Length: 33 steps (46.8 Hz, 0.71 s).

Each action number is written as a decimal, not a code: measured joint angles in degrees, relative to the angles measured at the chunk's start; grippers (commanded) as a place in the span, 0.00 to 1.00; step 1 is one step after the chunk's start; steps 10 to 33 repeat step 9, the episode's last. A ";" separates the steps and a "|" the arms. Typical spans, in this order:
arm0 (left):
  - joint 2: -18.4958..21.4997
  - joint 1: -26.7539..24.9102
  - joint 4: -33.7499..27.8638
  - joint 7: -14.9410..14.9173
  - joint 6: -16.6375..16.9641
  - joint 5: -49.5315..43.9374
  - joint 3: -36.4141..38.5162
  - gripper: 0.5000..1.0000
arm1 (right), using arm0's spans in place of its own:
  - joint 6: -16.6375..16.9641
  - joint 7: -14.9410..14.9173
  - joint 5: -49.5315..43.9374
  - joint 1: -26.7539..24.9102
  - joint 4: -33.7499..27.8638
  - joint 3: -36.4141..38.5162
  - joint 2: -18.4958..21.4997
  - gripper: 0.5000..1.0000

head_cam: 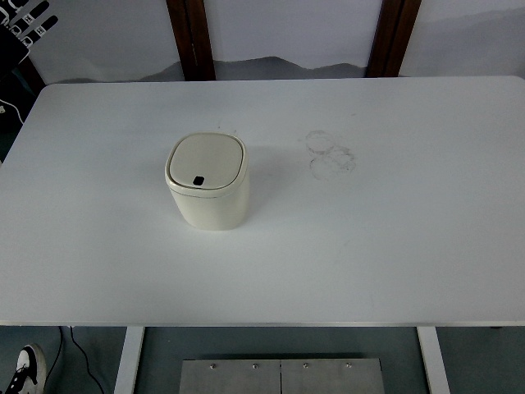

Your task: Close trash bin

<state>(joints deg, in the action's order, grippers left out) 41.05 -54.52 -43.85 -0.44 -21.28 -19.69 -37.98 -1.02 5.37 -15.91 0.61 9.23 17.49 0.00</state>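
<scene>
Left hand (26, 23) raised at top-left corner, fingers (37, 11) spread

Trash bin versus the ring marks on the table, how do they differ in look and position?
The trash bin is a solid cream box standing upright with its lid down; the ring marks are faint grey circles lying flat on the table. The trash bin sits left of centre, the ring marks to its right and slightly farther back. Both are on the white tabletop, apart from each other.
</scene>
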 measured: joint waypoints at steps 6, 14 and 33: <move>0.00 0.02 0.00 0.00 0.01 0.04 0.05 1.00 | 0.00 -0.02 0.00 0.00 0.00 0.00 0.00 0.99; 0.00 0.03 0.00 0.00 0.06 0.14 0.09 1.00 | 0.00 -0.02 -0.04 0.00 0.00 0.00 0.00 0.99; 0.00 0.03 0.00 0.00 0.06 0.14 0.09 1.00 | 0.00 -0.02 -0.04 0.00 0.00 0.00 0.00 0.99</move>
